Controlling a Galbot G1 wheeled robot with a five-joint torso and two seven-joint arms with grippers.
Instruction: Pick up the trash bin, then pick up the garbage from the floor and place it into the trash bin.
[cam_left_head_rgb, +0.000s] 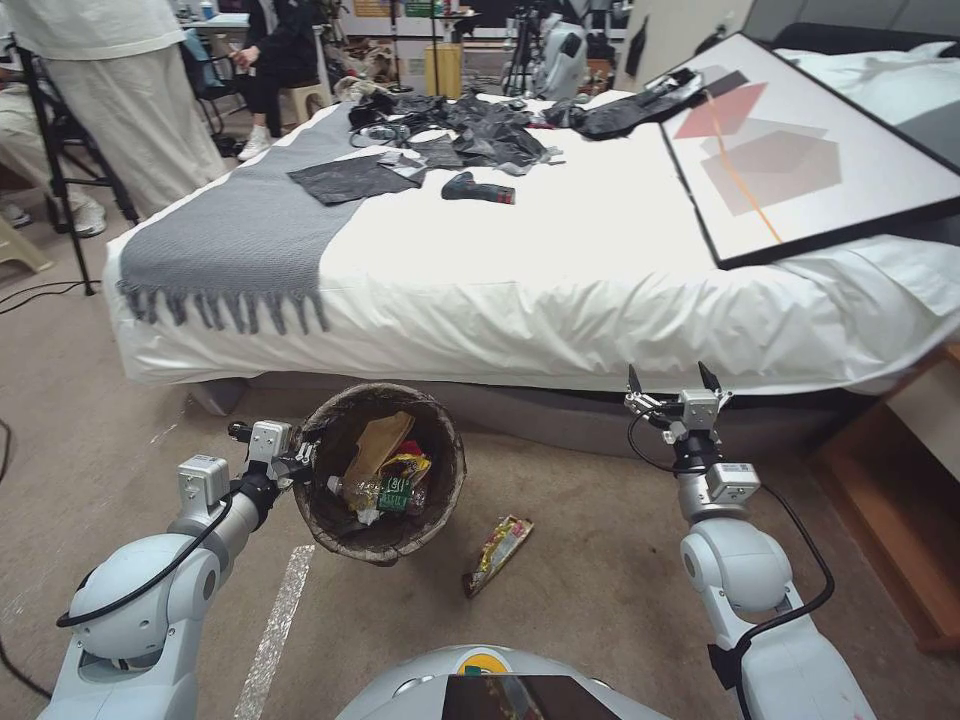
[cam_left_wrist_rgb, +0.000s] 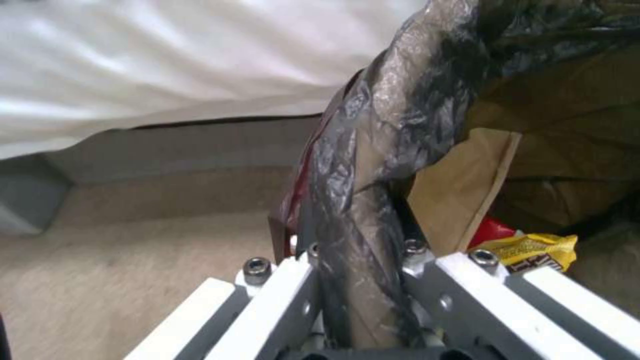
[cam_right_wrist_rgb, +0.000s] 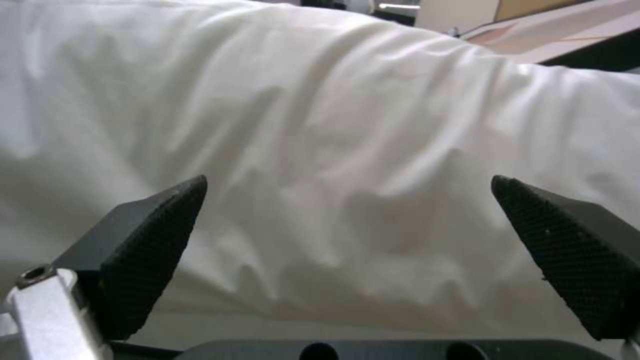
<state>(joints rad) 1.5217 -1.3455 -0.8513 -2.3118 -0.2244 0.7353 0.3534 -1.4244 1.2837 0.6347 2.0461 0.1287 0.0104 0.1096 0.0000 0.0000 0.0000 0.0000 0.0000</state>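
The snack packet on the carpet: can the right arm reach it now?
Probably yes. The right gripper is open and empty, raised near the bed. The snack packet lies alone on bare carpet, beside the trash bin held by the left gripper.

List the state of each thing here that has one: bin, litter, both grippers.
trash bin: held off the floor by its rim, tilted, partly filled
yellow wrapper: lying on the carpet, outside the bin
left gripper: jaws clamped on the bin's rim
right gripper: jaws open, empty, raised before the bed
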